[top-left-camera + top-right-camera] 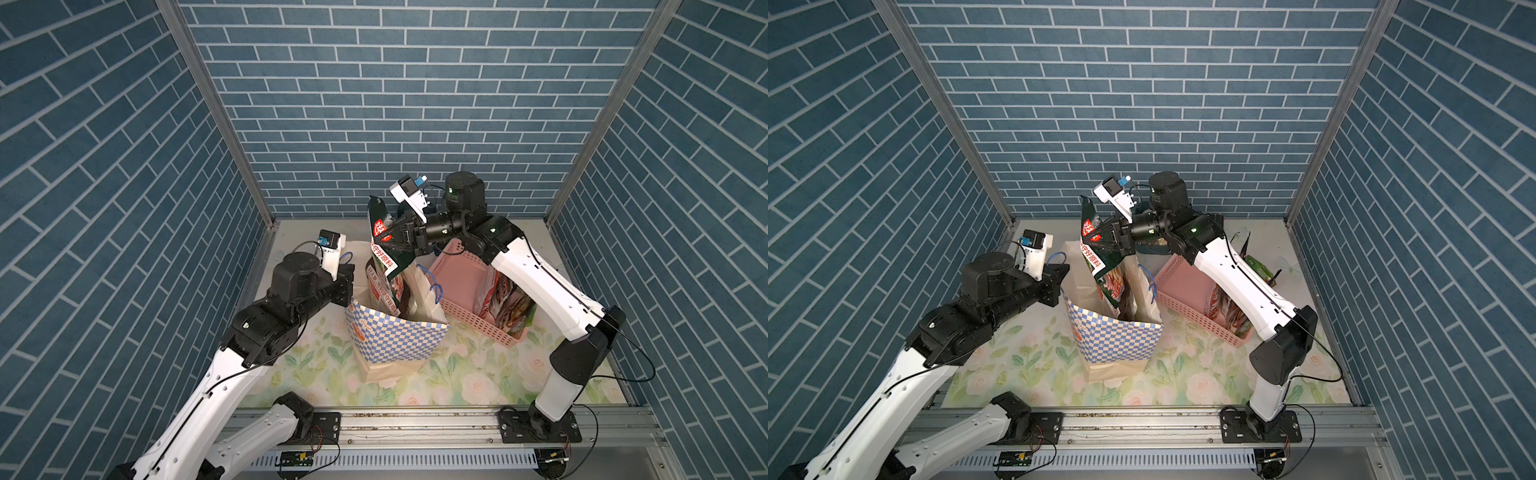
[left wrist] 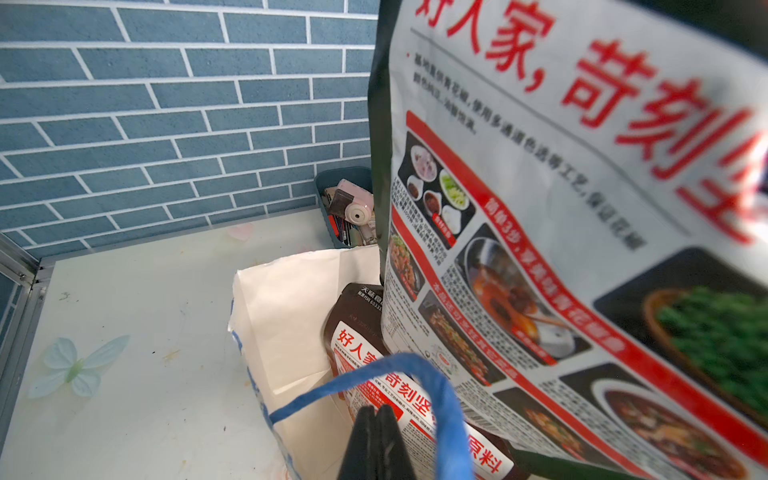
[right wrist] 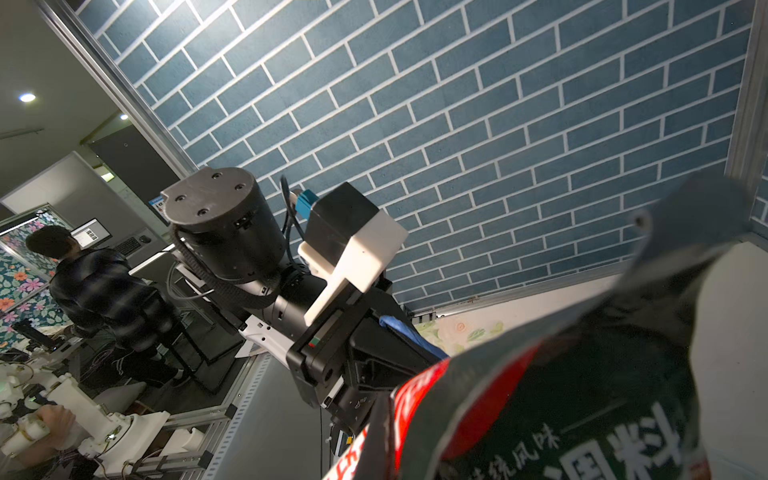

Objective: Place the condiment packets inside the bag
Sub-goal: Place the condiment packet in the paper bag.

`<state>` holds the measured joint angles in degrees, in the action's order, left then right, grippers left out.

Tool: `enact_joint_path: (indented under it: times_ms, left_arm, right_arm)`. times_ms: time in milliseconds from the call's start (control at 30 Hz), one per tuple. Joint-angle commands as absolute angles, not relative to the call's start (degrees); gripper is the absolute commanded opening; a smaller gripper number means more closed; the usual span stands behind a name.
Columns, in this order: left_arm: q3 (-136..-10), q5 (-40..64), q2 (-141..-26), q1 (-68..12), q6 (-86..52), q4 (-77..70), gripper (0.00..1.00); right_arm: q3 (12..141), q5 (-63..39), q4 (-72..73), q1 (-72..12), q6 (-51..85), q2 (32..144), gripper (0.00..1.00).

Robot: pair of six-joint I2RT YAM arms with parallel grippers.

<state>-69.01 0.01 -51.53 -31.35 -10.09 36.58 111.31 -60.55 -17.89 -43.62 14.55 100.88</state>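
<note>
At frame centre, right gripper [image 1: 384, 240] clamps one green packet [image 1: 388, 268] dipping into one bag [image 1: 395, 336] beside one brown packet [image 2: 357, 316]; left gripper [image 2: 376, 432] pinched together.

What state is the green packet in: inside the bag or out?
Partly in: the green packet dips inside the checkered bag, top above its rim.

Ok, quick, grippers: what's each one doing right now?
Left gripper: closed, by the blue cord handle of the bag; grip on it cannot be told.
Right gripper: closed on the green condiment packet.

White shells [image 1: 540, 270], black joints [image 1: 582, 357], thin cables [image 1: 653, 365], black hands [image 2: 375, 415] [image 1: 381, 242]
</note>
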Motion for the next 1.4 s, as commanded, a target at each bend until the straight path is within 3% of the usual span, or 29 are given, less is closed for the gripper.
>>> enact_joint_path:
  times_ms: [0,133,367,1100,1367]
  left_arm:
    - [-69.0,-0.6,-51.1,-31.0,-10.2,35.8,0.0]
    - [-69.0,0.0,-51.0,-31.0,-9.6,36.1,0.0]
    - [-63.9,1.0,-46.8,-31.0,-4.4,33.3,0.0]
    - [-64.4,0.4,-46.9,-31.0,-4.1,27.6,0.0]
    - [-64.4,1.1,-46.7,-31.0,-4.0,27.3,0.0]
  right_arm:
    - [112.3,-56.4,-17.4,-43.8,12.1,101.6,0.0]
    - [118.3,-50.4,-23.4,-43.9,10.0,102.2,0.0]
    - [121.8,-51.6,-22.6,-44.1,11.8,98.7,0.0]
    - [101.8,-60.3,-2.8,-46.8,20.1,96.1,0.0]
    - [101.1,-54.9,-4.4,-46.4,19.0,98.9,0.0]
